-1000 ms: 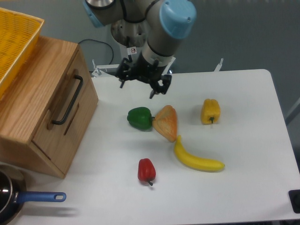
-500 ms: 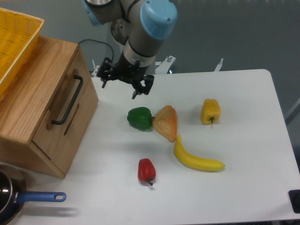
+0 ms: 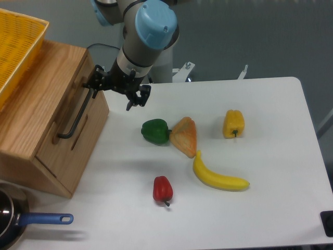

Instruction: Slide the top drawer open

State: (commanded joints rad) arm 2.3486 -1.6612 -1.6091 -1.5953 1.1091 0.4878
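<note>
Camera view: your gripper (image 3: pixel 112 95) sits with fingers spread wide, nothing held, just beside the upper end of the black handle (image 3: pixel 75 113) on the top drawer (image 3: pixel 66 115). One finger (image 3: pixel 95 84) looks near or touching the handle; can't tell which. Drawer front sits flush in the wooden cabinet (image 3: pixel 32 107). Right of the cabinet, on the table (image 3: pixel 270 156): green pepper (image 3: pixel 155 130), red pepper (image 3: pixel 162 189), banana (image 3: pixel 218 176), yellow pepper (image 3: pixel 233 123).

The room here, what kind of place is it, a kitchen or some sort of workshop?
Most likely a robot test lab set up as a mock kitchen. A robot arm stands at a plain white table with a small wooden cabinet, scattered toy-like fruit such as a banana, and a pan.
</note>
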